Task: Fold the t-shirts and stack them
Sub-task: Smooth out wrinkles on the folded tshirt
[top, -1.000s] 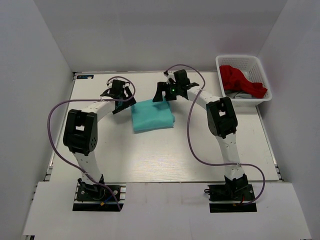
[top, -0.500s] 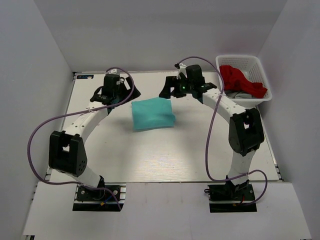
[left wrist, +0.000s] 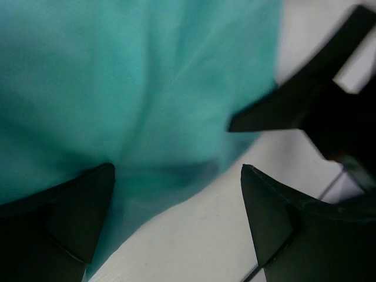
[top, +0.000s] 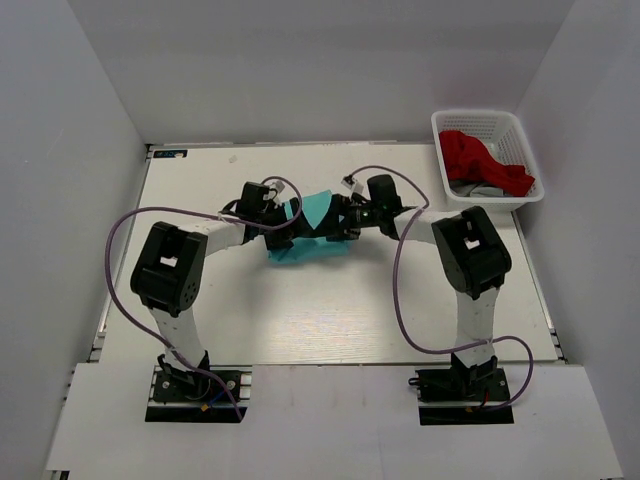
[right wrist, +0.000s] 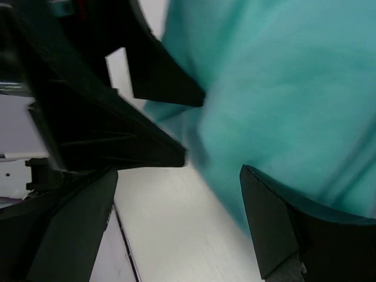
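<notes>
A folded teal t-shirt (top: 318, 243) lies at the middle of the table. My left gripper (top: 283, 224) is low at its left part and my right gripper (top: 338, 222) at its right part, tips close together. In the left wrist view the jaws of the left gripper (left wrist: 176, 202) are open over the teal shirt (left wrist: 135, 82) edge, nothing pinched. In the right wrist view the right gripper (right wrist: 176, 205) is open, with the teal shirt (right wrist: 282, 88) by its right finger. A red t-shirt (top: 480, 160) lies in the basket.
A white plastic basket (top: 525, 140) stands at the back right and also holds a grey garment (top: 478, 189). The left gripper's black body (right wrist: 88, 94) fills the upper left of the right wrist view. Purple cables loop beside both arms.
Both grippers have come in from the back of the table and down onto the teal shirt, meeting over it. The shirt's far edge looks rumpled now.
</notes>
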Motion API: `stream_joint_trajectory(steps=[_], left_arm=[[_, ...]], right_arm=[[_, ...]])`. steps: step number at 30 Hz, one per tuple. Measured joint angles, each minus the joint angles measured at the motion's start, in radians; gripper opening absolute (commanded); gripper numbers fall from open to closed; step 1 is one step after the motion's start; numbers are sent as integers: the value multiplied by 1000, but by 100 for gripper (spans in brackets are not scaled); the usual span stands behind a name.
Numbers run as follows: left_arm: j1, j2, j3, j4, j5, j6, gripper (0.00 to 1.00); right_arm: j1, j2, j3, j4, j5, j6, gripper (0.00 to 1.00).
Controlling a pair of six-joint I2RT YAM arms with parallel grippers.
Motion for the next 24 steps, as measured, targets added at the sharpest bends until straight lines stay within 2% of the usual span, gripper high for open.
stream_joint_trajectory(steps=[4, 11, 19, 24], left_arm=[[17, 27, -8, 21, 23, -6, 100], [16, 16, -10, 6, 1, 18, 100], [22, -94, 20, -161, -221, 93, 100], [27, -192, 43, -189, -326, 100, 100]], right_arm=[[-34, 69, -73, 53, -20, 35, 90], [-66, 45, -94, 49, 19, 28, 90], [-70, -21, -96, -59, 113, -82, 90], [-58, -96, -90, -139, 177, -153, 90]])
